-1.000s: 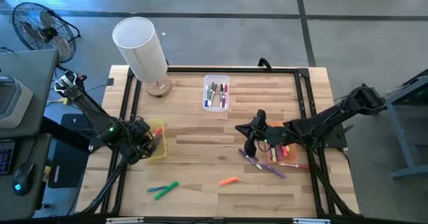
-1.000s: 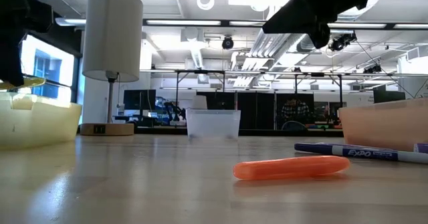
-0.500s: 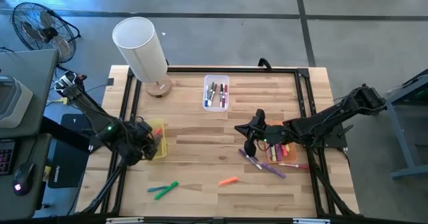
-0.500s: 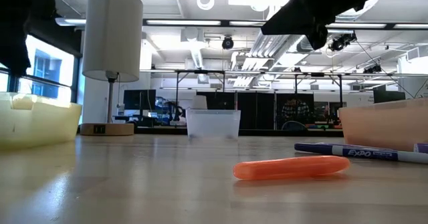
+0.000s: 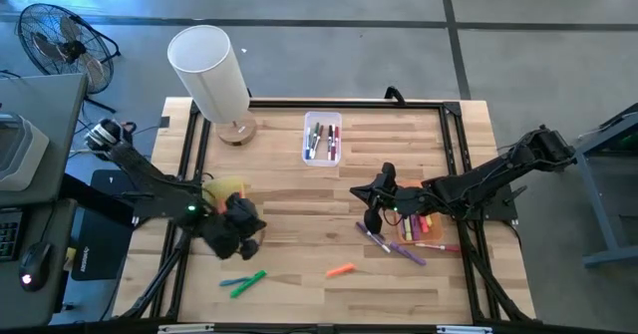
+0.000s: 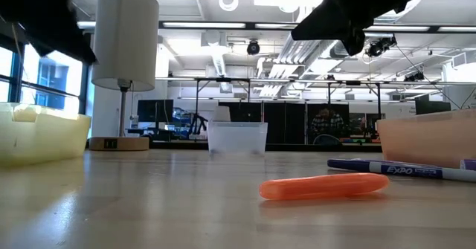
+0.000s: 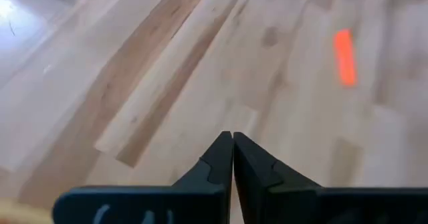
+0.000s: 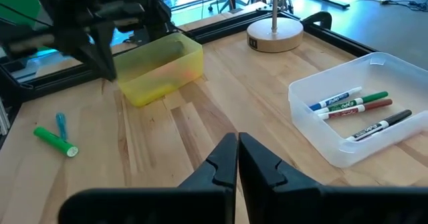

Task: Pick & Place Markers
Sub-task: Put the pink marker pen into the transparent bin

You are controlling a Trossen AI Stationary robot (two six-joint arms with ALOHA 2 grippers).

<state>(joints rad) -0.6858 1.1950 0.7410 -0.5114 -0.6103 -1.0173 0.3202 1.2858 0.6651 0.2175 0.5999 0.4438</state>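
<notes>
Several markers lie loose on the wooden table: a green marker beside a blue marker, an orange marker, and purple markers. More markers lie in the clear bin and the orange bin. My left gripper hangs shut and holds nothing, above bare wood between the yellow bin and the green marker. My right gripper hangs shut with nothing in it, above the table left of the orange bin.
A white lamp stands at the far left on its round wooden base. A black frame runs along the table's edges. Bare wood lies in the table's middle and along the near edge.
My left gripper has left the yellow bin and gone toward the table's right and near edges, rolling about its own line as it went. It now stands over bare wood. My right arm has kept still, and no loose marker on the table has moved.
</notes>
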